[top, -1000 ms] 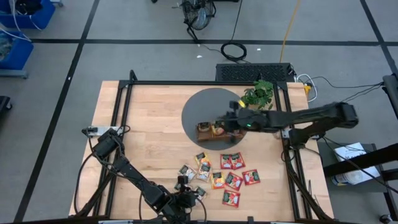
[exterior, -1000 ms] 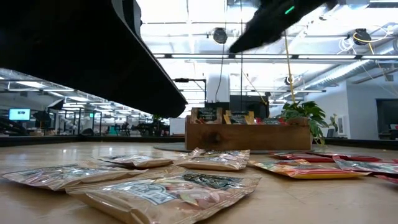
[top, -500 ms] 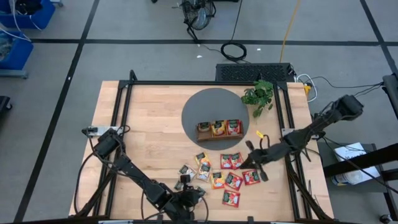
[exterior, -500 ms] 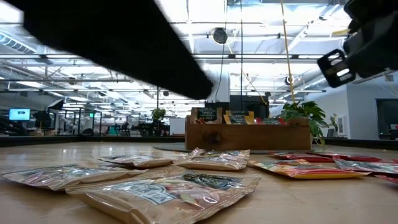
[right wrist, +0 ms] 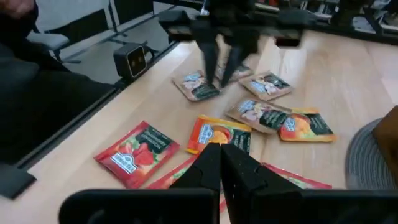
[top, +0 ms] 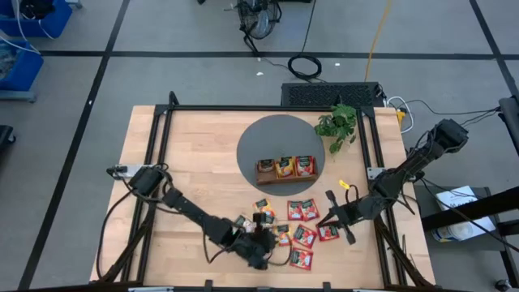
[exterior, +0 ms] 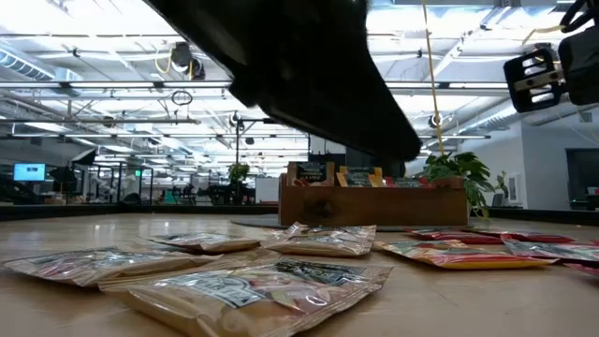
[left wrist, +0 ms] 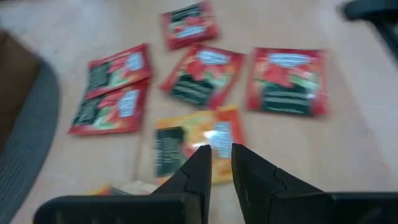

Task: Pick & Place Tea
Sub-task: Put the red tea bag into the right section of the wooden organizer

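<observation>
Approach step: left gripper (left wrist: 216,163), fingers nearly together and empty, hovers over orange packet (left wrist: 194,142); right gripper (top: 332,216) pressed together beside red packets (top: 306,235); next calls for spreading before descent.

The far-left half of the worktop (top: 195,154) lies bare, open for passage. Toward the near edge, scattered tea packets (top: 304,236) crowd the surface, and both tools hang right there: the left tool (top: 261,241) over the packets' left side, the right tool (top: 326,219) closed at their right. The wooden tray (top: 285,170) and leafy plant (top: 336,126) block the far-right side.
</observation>
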Robot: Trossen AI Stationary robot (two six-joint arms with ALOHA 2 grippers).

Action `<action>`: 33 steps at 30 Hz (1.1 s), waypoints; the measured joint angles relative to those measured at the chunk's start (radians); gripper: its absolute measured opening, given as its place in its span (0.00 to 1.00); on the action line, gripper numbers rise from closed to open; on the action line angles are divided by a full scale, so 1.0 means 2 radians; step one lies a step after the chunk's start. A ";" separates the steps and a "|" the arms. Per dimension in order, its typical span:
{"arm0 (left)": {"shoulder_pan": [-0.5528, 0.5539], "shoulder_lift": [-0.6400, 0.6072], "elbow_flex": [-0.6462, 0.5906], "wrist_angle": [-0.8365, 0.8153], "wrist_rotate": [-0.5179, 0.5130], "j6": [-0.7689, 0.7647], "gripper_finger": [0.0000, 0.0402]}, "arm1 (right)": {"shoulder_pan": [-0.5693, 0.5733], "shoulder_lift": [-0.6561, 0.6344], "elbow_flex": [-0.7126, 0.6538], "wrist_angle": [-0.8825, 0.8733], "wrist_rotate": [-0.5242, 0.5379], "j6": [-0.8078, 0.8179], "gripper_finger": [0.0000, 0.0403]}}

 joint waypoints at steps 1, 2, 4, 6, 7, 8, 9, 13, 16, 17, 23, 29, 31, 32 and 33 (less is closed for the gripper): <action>0.004 0.000 0.000 -0.002 0.001 -0.003 0.17 | 0.001 0.000 0.000 0.000 0.004 -0.004 0.00; 0.009 0.000 0.000 -0.003 0.002 -0.002 0.17 | -0.001 0.000 0.000 0.001 0.007 -0.008 0.00; 0.015 -0.003 0.000 -0.005 0.004 0.000 0.17 | -0.006 0.000 0.001 0.004 0.027 -0.017 0.00; 0.022 -0.004 0.000 -0.001 0.006 -0.001 0.17 | -0.011 0.002 0.002 0.007 0.057 -0.023 0.00; 0.026 -0.004 0.000 -0.001 0.006 -0.003 0.17 | -0.013 0.004 0.002 0.005 0.069 -0.023 0.00; 0.029 -0.004 0.000 -0.002 0.007 -0.008 0.17 | -0.016 0.007 0.002 0.003 0.071 -0.023 0.00; 0.030 -0.004 0.000 -0.004 0.008 -0.014 0.17 | -0.017 0.010 0.002 0.003 0.070 -0.022 0.00; 0.029 -0.004 0.000 -0.031 0.021 -0.036 0.17 | -0.016 0.029 0.002 0.003 0.067 -0.024 0.00; 0.023 -0.004 0.000 -0.055 0.016 -0.047 0.17 | -0.016 0.042 0.002 0.005 0.067 -0.025 0.00; 0.020 -0.004 0.000 -0.057 0.002 -0.044 0.17 | -0.016 0.047 0.002 0.004 0.067 -0.028 0.00; 0.011 -0.004 0.000 -0.059 -0.099 -0.028 0.17 | -0.016 0.074 0.002 0.028 0.066 -0.030 0.01; 0.010 -0.011 0.000 -0.040 -0.112 -0.042 0.17 | -0.016 0.092 0.002 0.046 0.018 -0.028 0.01; 0.010 -0.011 0.000 -0.025 -0.110 -0.046 0.17 | -0.016 0.101 0.002 0.055 0.010 -0.028 0.01; 0.011 -0.011 0.000 -0.015 -0.108 -0.050 0.17 | -0.016 0.105 0.002 0.061 0.008 -0.028 0.01; 0.013 -0.011 0.000 -0.006 -0.105 -0.056 0.17 | -0.016 0.110 0.002 0.064 0.002 -0.028 0.01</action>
